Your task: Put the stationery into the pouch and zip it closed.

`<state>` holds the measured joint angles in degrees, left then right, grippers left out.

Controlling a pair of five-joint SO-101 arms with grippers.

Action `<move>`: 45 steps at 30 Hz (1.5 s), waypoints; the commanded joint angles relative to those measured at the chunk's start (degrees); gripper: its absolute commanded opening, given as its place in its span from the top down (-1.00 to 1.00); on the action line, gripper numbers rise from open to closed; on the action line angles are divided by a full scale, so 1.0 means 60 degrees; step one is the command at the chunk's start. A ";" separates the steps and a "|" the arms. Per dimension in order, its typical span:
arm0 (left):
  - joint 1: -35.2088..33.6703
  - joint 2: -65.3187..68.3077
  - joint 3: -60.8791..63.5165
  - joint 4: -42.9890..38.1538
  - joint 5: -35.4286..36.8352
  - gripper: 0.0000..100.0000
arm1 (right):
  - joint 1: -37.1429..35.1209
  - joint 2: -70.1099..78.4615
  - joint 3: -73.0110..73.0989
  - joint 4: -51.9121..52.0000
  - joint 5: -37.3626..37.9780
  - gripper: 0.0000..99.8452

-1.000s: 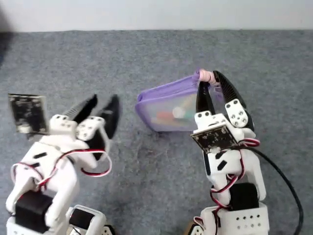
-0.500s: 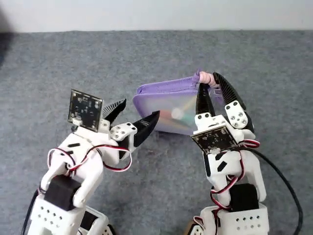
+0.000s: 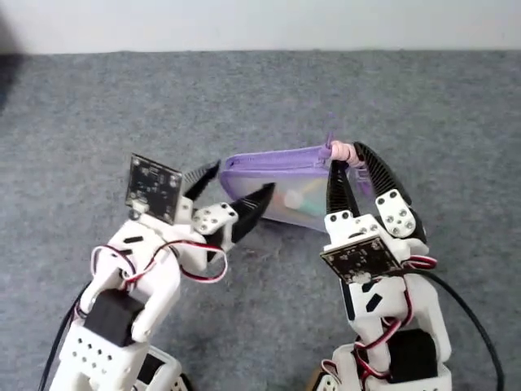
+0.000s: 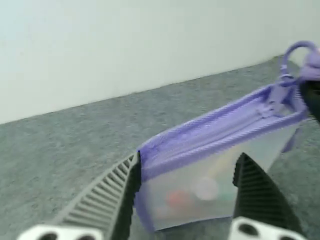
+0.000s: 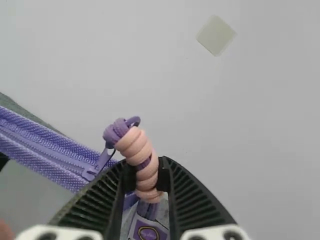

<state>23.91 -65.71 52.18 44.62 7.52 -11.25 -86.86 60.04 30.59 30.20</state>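
The purple-edged clear pouch (image 3: 281, 165) hangs in the air over mid-table, zipper side up, with coloured stationery (image 4: 192, 192) showing through its wall. My right gripper (image 3: 346, 153) is shut on the pink coiled loop (image 5: 140, 160) at the pouch's right end, beside the purple zipper pull (image 5: 107, 150). My left gripper (image 3: 241, 181) is open and straddles the pouch's left end, one finger (image 4: 125, 185) on each side of the pouch (image 4: 215, 150). The zipper slider (image 4: 280, 87) sits near the end by the coil.
Grey carpet (image 3: 423, 106) covers the table, and a pale wall (image 3: 260, 24) runs along the far edge. Both arm bases (image 3: 106, 342) stand at the near edge. There is open carpet to the pouch's left, right and behind it.
My left arm has swung right and forward, bringing its open gripper around the pouch's left end. The pouch has tipped more upright. My right gripper has kept its hold on the coil.
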 commanded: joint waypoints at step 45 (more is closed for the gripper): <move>0.0513 -0.0015 0.0769 -0.0513 -0.1568 0.48 | 0.1516 -0.2821 0.0777 0.1399 0.0117 0.99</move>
<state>29.45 -65.80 54.29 49.27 1.54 -2.46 -103.12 64.97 38.86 30.81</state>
